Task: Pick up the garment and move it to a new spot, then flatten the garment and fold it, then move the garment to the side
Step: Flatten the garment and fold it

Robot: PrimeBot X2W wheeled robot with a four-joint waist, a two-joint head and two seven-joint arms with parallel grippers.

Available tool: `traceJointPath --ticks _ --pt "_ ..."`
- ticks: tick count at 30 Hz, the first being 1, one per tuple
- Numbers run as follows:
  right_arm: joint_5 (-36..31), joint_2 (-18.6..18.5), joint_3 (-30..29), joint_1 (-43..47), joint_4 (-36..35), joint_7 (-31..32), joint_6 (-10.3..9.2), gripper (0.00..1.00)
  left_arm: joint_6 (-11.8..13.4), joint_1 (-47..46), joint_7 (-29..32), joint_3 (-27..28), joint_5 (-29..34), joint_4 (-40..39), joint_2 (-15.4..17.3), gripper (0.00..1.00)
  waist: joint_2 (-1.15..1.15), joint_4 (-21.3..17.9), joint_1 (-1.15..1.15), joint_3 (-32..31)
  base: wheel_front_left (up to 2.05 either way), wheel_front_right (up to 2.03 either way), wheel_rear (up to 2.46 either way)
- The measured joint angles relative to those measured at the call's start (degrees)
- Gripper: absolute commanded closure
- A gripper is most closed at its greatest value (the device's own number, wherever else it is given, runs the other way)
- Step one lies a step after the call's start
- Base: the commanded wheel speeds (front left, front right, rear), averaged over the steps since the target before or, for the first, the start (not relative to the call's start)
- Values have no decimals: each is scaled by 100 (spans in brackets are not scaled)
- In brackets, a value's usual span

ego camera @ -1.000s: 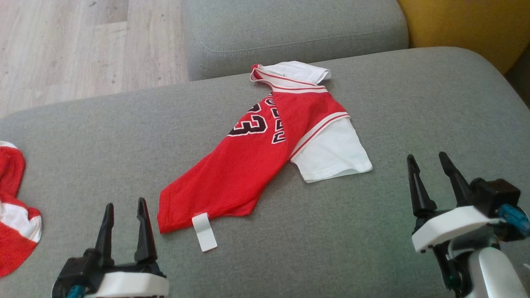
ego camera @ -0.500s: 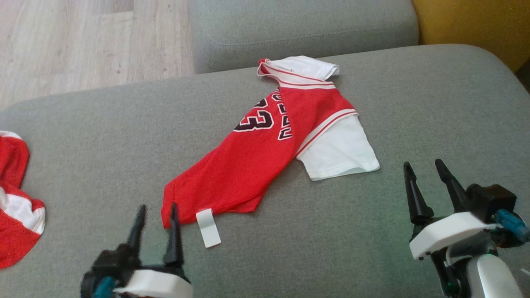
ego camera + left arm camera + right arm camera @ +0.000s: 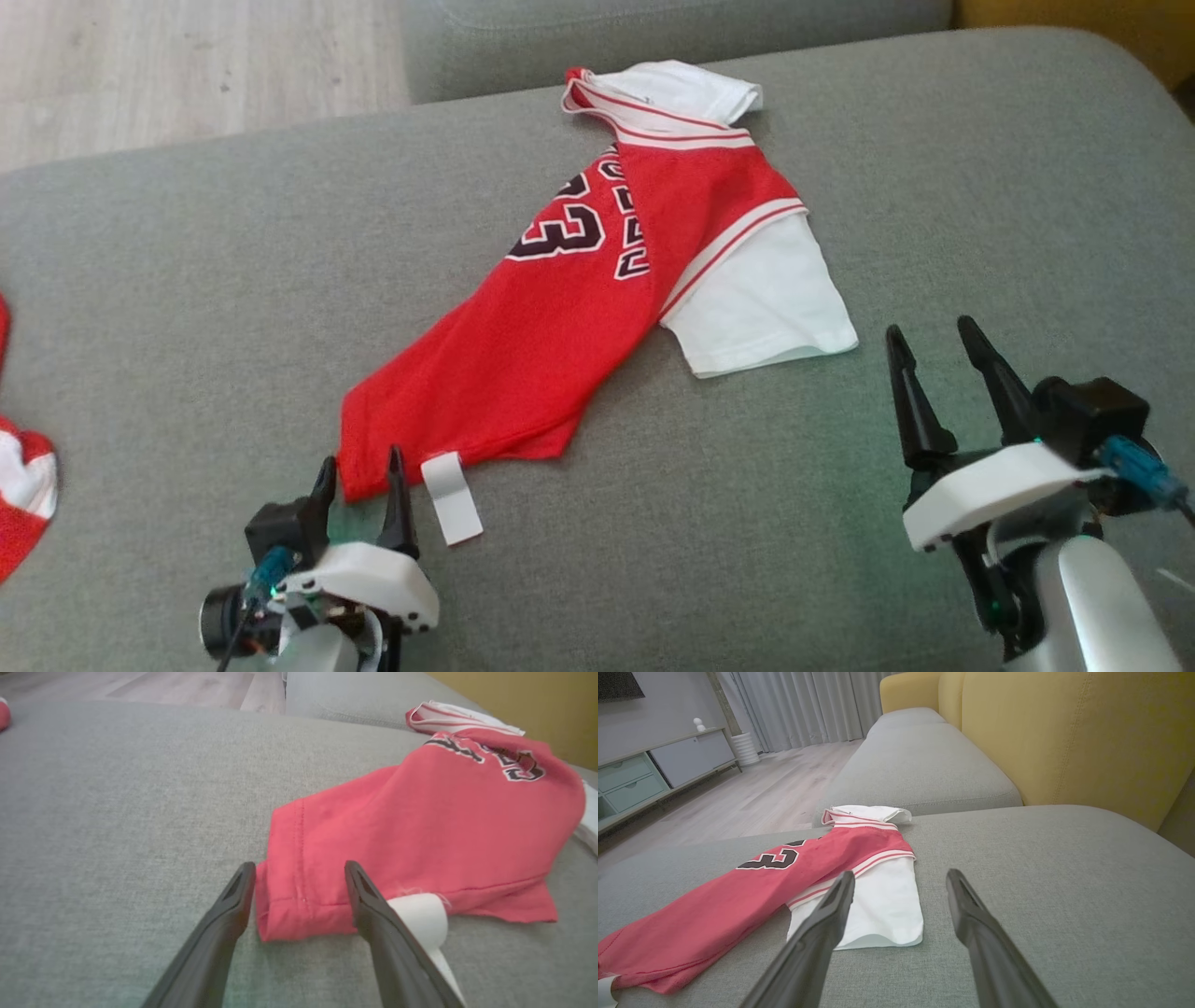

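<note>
Grey sofa cushion [image 3: 187,280], red jersey [image 3: 560,317] mid-frame.
Left gripper [image 3: 360,459] has advanced, open fingers straddling the lower-left hem corner [image 3: 299,905] for pickup; right gripper [image 3: 931,329] idles open.

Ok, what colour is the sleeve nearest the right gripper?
White sleeve, with red-and-white striped trim; clearest in the head view.

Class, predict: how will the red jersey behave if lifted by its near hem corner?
Probably floppy: the red jersey lies creased and folded over itself on the cushion, so it should drape from the left gripper. Likely light, being thin fabric. The white sleeve may drag behind.
</note>
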Motion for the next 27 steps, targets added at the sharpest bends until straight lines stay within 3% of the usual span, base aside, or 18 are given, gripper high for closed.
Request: traceJointPath --ticks 6,7,8,9,17,21,27 --pt "40 -31 41 -46 79 -45 0 0 216 -285 113 -19 -187 623 -19 0 0 -94 -1 142 0 0 0" --pt "40 -31 41 -56 87 -52 0 0 231 -344 113 -26 -225 672 -22 25 0 -100 -1 151 0 0 0" --pt "40 -32 41 -67 91 -56 0 0 257 -395 114 -42 -252 724 -25 78 0 -103 -1 154 0 0 0" --pt "40 -33 40 -82 102 -68 0 0 255 -433 120 -46 -291 777 -26 100 0 -102 -1 154 0 0 0" --pt "40 -44 15 -207 568 381 0 0 149 -451 -12 -226 -657 896 -22 100 0 -62 -1 113 0 0 0" --pt "35 18 -82 -792 1311 734 0 0 147 -461 -146 -322 -751 862 -20 100 0 -24 -1 188 0 0 0" --pt "3 83 -258 -1716 2560 688 0 0 96 -581 -204 -548 -754 800 -20 100 0 162 -1 372 0 0 0"
